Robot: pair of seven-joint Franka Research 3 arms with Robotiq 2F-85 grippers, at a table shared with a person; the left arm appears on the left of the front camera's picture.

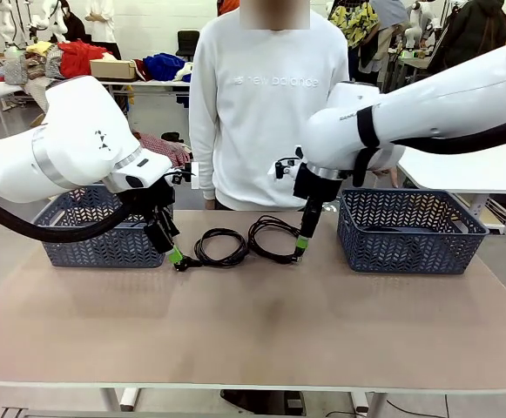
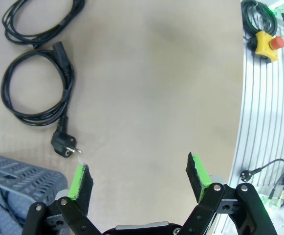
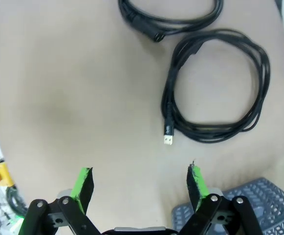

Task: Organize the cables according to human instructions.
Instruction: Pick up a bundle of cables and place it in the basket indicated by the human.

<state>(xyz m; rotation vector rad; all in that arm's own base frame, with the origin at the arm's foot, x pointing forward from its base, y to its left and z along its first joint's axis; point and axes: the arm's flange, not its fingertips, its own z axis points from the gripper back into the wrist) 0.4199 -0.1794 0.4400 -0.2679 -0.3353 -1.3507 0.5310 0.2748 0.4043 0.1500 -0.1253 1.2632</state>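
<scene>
Between left tool (image 1: 177,256) and right tool (image 1: 300,249) | two coiled cables (image 1: 221,262), ungrasped

plug cable (image 1: 221,247) | USB cable (image 1: 273,238) | black round coils, lying flat, side by side

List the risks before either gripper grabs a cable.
The left coil and right coil lie close together; lifting one may drag the other. Both look untied, so a pinched strand might unwind and snag a basket rim. The open left gripper and right gripper work near each other and might bump.
</scene>
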